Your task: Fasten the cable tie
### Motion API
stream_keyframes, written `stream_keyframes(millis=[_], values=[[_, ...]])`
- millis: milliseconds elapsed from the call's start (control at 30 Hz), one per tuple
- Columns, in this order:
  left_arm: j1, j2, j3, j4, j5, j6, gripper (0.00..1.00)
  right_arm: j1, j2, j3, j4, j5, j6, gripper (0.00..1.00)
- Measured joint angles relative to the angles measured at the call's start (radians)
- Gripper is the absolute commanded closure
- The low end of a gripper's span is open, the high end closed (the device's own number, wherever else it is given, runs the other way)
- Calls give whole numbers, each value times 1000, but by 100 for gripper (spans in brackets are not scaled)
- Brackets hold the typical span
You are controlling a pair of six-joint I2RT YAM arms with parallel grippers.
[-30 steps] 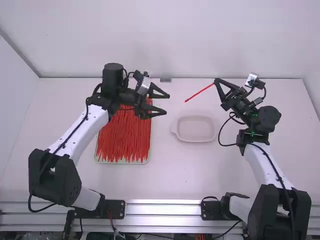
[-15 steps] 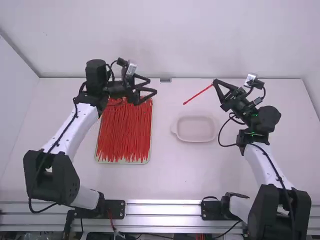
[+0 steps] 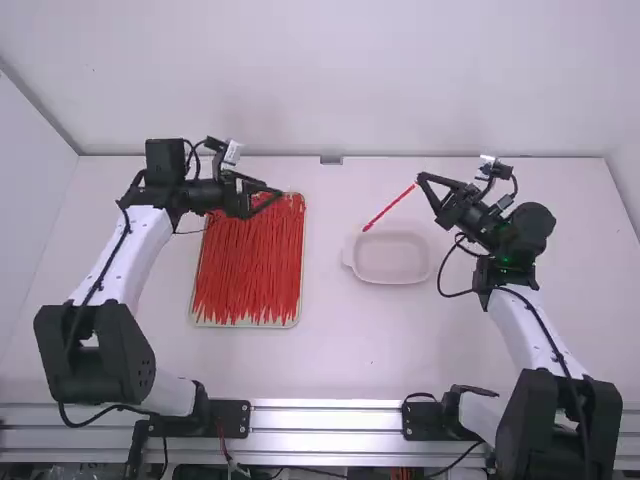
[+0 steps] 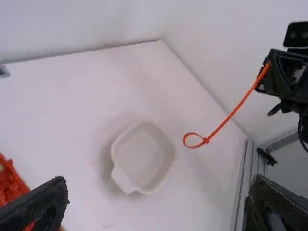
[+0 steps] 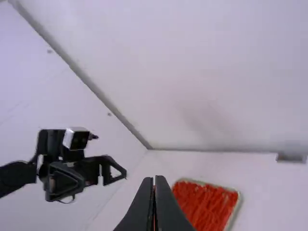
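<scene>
1. White table (image 3: 330, 345) carries everything. The left arm (image 3: 125, 260) goes up its left side and the right arm (image 3: 525, 320) goes up its right side.
2. Nearest on the table, left of the middle, lies a flat tray (image 3: 245, 325). A thick pile of spare ties (image 3: 250, 265), all red, fills it, and they lie lengthwise, pointing away from the arm bases.
3. Right of the tray and apart from it sits a shallow white dish (image 3: 388, 257) with rounded corners and a small lug on its left side. Nothing is inside it.
4. Farther back, the left gripper (image 3: 268, 197) hangs over the far end of the tray and points to the right. Its fingers are wide apart and hold nothing. In the left wrist view the two fingers stand at the two lower corners with the bare table between them.
5. At about the same depth on the right side, the right gripper (image 3: 422, 182) points to the left, raised above the table. Its fingers are pressed together on one end of a single red cable tie (image 3: 390, 208).
6. This cable tie slants down and to the left from the fingers, in the air. Its free end is closed into a small loop (image 4: 195, 140) that hangs near the dish's far left corner.
7. Farthest, a small grey bracket (image 3: 331, 158) sits where the table meets the back wall (image 3: 330, 70).
</scene>
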Motion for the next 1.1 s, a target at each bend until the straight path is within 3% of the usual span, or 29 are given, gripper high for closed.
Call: stream_keyframes(millis=[200,567,933,1100], values=[[-1,0,0,-113,-2,135,1,0,0,0,-165,55,-105,100],[-2,0,-3,-153,-3,202,1,0,0,0,-287,132,-206,100],[-2,0,-87,31,-146,76,1,0,0,0,-482,256,-329,100],[-2,0,-117,64,-166,47,1,45,0,0,-579,383,-389,100]])
